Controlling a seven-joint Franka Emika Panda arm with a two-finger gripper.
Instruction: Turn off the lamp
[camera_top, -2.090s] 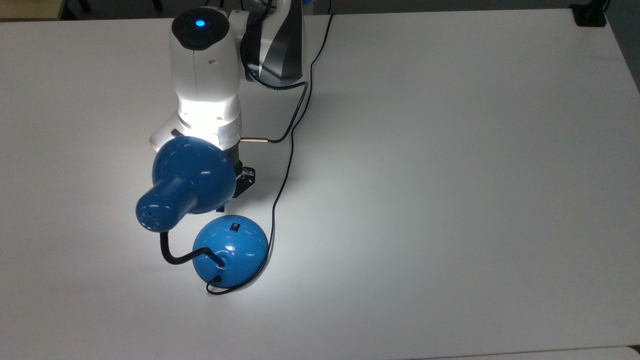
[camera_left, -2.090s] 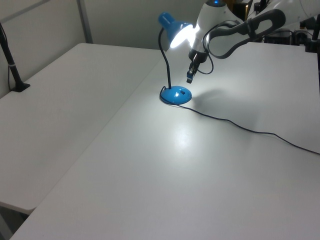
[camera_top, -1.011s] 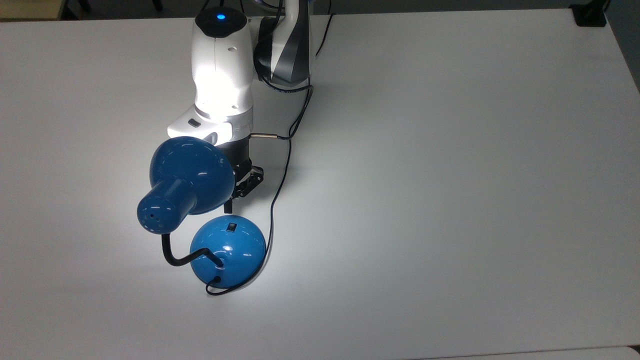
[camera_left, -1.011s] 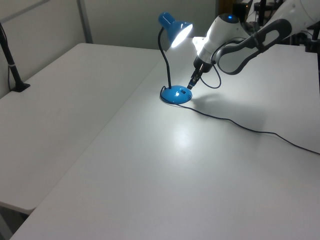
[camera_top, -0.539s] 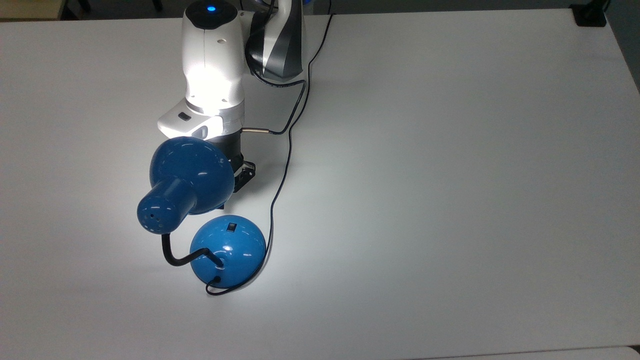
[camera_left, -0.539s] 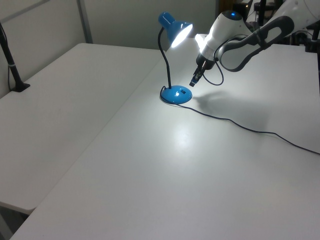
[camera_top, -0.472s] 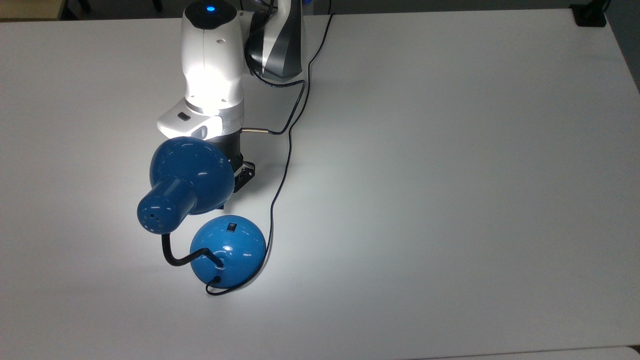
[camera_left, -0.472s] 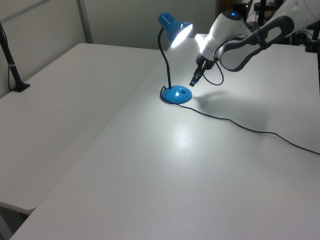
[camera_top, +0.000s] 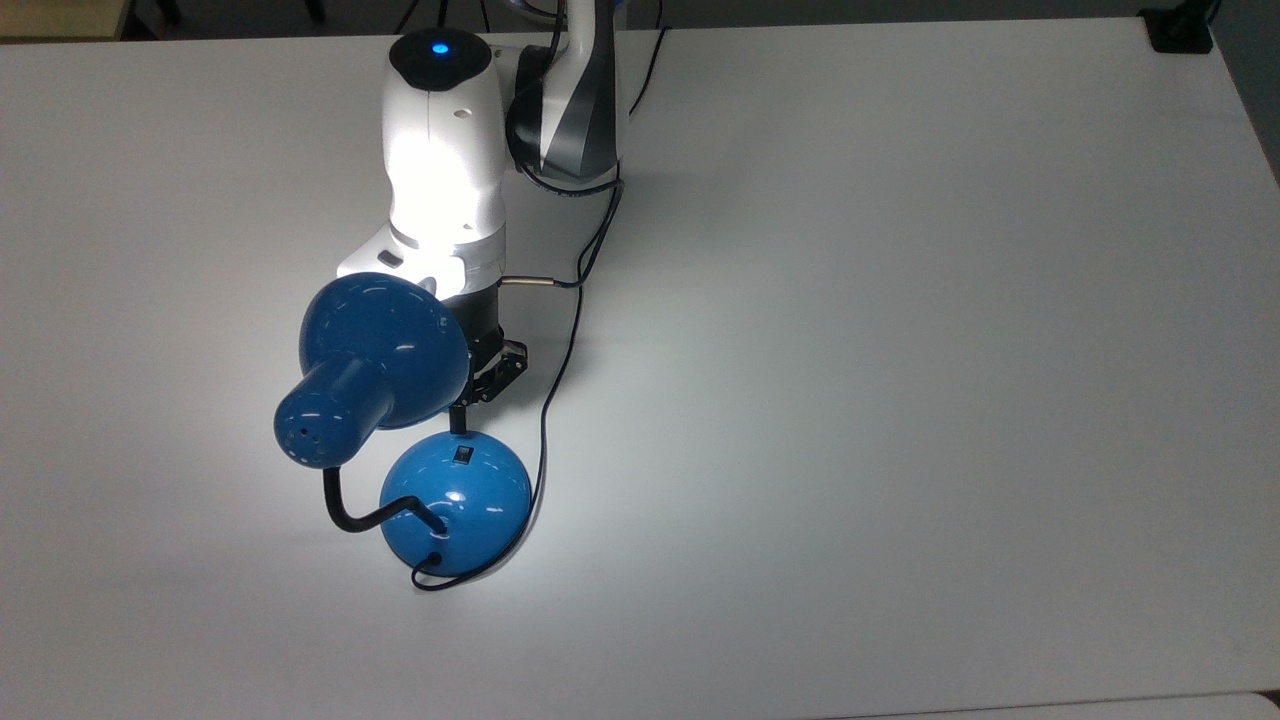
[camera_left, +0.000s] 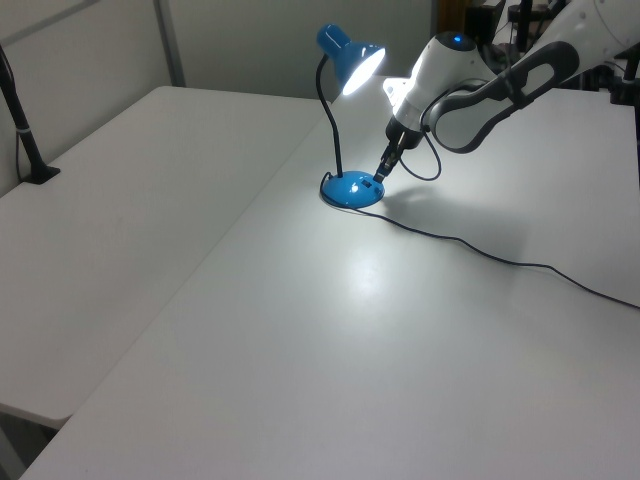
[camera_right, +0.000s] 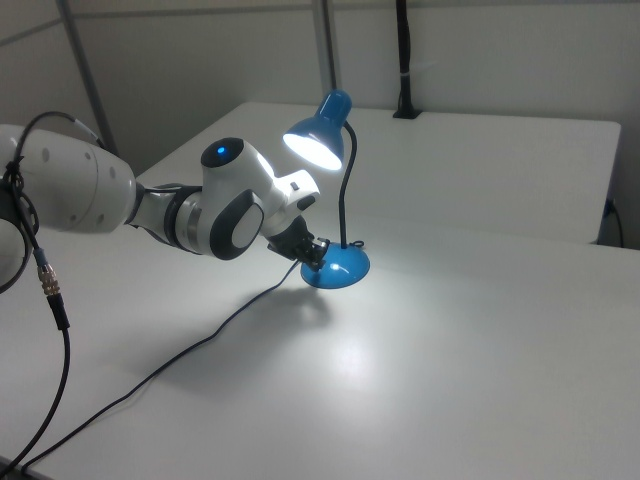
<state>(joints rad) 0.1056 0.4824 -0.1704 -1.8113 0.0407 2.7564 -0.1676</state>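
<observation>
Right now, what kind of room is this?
Probably a robot lab: a robot arm reaches toward a lit blue lamp on a plain white table, with bare walls behind.

Shade (camera_top: 385, 345) overhangs switch (camera_top: 463, 456) (cord (camera_top: 545, 420) alongside).

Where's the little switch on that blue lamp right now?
The switch sits on the domed blue base of the lamp, on its upper side in the top view, just below the gripper tip reaching toward it.

white table (camera_top: 900, 350), black clamp post (camera_left: 25, 140)
</observation>
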